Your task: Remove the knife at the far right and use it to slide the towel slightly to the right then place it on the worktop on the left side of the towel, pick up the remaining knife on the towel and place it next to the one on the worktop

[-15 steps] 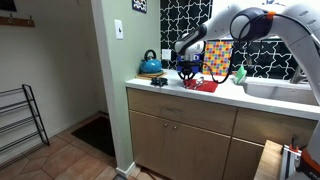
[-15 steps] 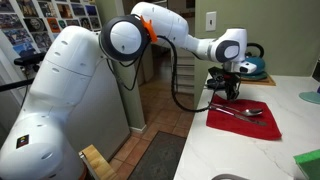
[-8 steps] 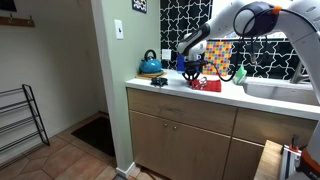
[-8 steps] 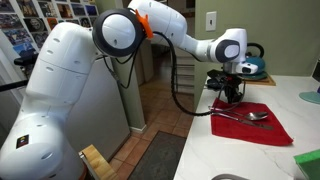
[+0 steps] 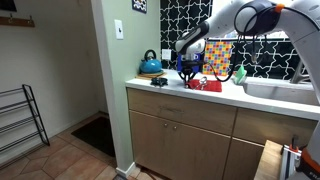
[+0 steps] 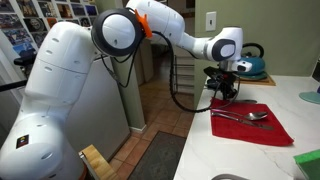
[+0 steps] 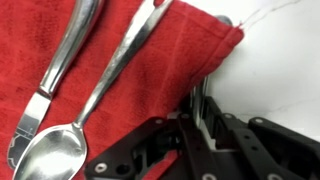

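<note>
The red towel (image 6: 255, 125) lies flat on the white worktop (image 6: 240, 160); it also shows in an exterior view (image 5: 204, 85) and fills the left of the wrist view (image 7: 90, 50). A knife (image 7: 55, 70) and a spoon (image 7: 95, 95) lie on it side by side. My gripper (image 7: 204, 122) is shut on a thin metal knife held edge-on, just off the towel's edge over bare worktop (image 7: 285, 60). In both exterior views the gripper (image 6: 225, 92) (image 5: 188, 73) hangs at the towel's end nearest the kettle.
A blue kettle (image 5: 150, 66) and a small dark object (image 5: 159, 81) stand near the counter's end. An upright checkered board (image 5: 218, 57) leans against the patterned wall behind the towel. A sink (image 5: 275, 90) lies beyond it. A green item (image 6: 308, 160) sits at the counter edge.
The towel, with the knife and spoon on it, slid away from the kettle end. The gripper then drew back slightly to the towel's edge, still shut on its knife.
</note>
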You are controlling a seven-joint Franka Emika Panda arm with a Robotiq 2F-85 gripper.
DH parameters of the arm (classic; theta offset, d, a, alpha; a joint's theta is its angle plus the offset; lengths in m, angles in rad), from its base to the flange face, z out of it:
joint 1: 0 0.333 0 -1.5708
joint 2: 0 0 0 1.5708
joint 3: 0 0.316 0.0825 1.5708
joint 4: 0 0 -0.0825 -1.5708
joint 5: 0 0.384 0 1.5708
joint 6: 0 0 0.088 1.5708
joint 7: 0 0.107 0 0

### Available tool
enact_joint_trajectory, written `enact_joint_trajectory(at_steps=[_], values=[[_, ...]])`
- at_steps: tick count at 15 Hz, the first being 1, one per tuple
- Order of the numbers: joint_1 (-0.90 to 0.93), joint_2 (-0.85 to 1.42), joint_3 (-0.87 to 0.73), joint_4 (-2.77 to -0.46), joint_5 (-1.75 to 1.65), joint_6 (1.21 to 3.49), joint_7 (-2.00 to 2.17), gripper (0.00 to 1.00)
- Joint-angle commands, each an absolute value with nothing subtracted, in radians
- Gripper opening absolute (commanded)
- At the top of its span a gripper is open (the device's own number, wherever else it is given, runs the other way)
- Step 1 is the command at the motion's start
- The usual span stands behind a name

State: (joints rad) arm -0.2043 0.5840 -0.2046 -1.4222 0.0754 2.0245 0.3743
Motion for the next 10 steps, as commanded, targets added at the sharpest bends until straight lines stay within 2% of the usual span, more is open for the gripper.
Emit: enact_joint_trajectory(at_steps=[1,10], values=[[-0.218,0.585,-0.168,-1.397,0.139,2.034,0.345,0.05],[-0.229,0.672,-0.136,-1.289,0.192,2.079,0.283,0.05]])
